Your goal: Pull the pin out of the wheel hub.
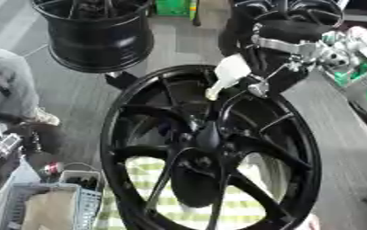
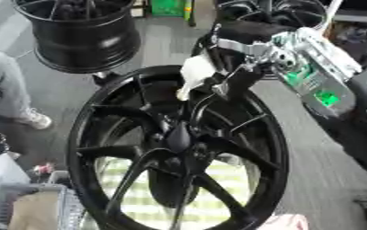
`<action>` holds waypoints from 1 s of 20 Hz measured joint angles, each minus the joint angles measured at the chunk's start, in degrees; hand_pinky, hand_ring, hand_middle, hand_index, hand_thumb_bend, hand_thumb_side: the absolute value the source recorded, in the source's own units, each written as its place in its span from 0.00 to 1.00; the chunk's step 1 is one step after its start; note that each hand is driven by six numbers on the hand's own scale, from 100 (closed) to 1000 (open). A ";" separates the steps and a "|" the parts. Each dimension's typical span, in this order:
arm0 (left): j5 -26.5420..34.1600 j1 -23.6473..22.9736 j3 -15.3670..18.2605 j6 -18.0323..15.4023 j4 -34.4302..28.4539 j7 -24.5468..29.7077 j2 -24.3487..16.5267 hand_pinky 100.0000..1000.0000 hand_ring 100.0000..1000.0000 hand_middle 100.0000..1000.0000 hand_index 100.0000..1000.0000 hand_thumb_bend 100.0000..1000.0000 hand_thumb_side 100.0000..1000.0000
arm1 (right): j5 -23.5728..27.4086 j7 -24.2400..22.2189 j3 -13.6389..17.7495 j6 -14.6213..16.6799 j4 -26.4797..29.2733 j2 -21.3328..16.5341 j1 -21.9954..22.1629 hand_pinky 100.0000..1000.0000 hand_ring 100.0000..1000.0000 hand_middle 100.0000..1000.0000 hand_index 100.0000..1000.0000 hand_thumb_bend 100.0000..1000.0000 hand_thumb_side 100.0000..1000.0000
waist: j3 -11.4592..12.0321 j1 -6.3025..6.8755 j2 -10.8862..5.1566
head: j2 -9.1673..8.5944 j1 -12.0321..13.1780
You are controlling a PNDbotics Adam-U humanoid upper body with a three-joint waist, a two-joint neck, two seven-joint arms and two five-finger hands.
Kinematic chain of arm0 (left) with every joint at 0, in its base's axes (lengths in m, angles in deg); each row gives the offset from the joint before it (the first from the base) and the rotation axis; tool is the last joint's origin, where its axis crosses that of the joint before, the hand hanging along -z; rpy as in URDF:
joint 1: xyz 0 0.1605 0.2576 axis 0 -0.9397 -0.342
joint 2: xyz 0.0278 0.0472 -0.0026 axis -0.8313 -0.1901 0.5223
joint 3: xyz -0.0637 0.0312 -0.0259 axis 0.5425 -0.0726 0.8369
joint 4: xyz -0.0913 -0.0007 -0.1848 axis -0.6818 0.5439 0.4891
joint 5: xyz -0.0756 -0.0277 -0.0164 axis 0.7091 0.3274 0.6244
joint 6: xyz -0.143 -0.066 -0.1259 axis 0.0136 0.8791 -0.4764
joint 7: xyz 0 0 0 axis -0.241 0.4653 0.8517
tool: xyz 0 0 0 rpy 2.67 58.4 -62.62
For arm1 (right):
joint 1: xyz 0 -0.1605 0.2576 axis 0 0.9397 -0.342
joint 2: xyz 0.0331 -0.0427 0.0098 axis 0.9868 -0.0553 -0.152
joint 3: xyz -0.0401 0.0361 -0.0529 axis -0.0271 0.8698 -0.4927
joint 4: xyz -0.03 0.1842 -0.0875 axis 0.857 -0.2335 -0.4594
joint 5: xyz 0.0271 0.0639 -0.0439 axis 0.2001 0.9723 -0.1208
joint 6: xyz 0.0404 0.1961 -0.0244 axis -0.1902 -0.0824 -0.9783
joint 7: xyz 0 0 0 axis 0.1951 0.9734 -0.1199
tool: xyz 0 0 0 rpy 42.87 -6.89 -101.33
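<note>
a black wheel hub [image 1: 210,148] lies flat. the right hand [image 2: 234,74] reaches from the upper right, fingers curled round a white pin [image 2: 193,74] at the upper rim. a skewed pull could jam it or tip the wheel.

A grey floor [image 1: 183,42] fills the background. On it, at the far left, stands a black wheel rim [image 1: 100,38], upright like a drum, with a shoe [image 2: 35,119] planted just beside the left edge. Nearer, a cloth [image 1: 171,204] checked in green and white lies under the big black wheel [image 2: 179,143] that lies on it. A grey basket [image 1: 49,206] sits at the lower left, beside the cloth.
</note>
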 measured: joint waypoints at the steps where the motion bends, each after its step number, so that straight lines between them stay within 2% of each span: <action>1: 0.00 0.00 0.00 0.02 0.00 0.02 0.00 0.65 0.65 0.62 0.75 0.00 0.91 | 0.43 -0.05 0.50 -0.36 0.07 -0.39 -0.87 0.58 0.37 0.31 0.49 0.00 0.00 | 0.00 -0.10 -0.06 | 0.00 0.00; 5: -0.02 -0.18 0.00 0.11 0.00 0.10 -0.02 0.65 0.65 0.62 0.75 0.00 0.91 | 2.10 0.01 3.25 -1.58 0.09 -1.88 -3.94 0.58 0.36 0.31 0.49 0.00 0.00 | -0.19 -0.59 -0.32 | 0.00 0.12; 9: -0.10 -0.39 0.02 0.29 0.00 0.05 -0.08 0.65 0.65 0.62 0.75 0.00 0.92 | 3.21 2.06 7.71 -2.57 0.14 -5.14 -3.59 0.57 0.36 0.30 0.48 0.00 0.00 | -0.74 -1.21 -0.32 | 0.00 0.68; 16: -0.54 -0.48 0.49 0.77 -0.19 -0.47 -0.52 0.65 0.65 0.62 0.75 0.00 0.91 | 6.13 8.27 17.98 -6.07 1.39 -12.92 5.53 0.53 0.35 0.30 0.48 0.00 0.00 | -2.77 -1.34 -0.17 | 0.00 2.54; 20: -0.54 -0.50 1.17 0.82 -0.33 -1.16 -0.52 0.65 0.65 0.62 0.75 0.00 0.91 | 6.27 12.06 24.16 -8.97 0.97 -14.29 11.62 0.50 0.34 0.29 0.47 0.00 0.00 | -4.59 -0.71 0.21 | 0.00 3.84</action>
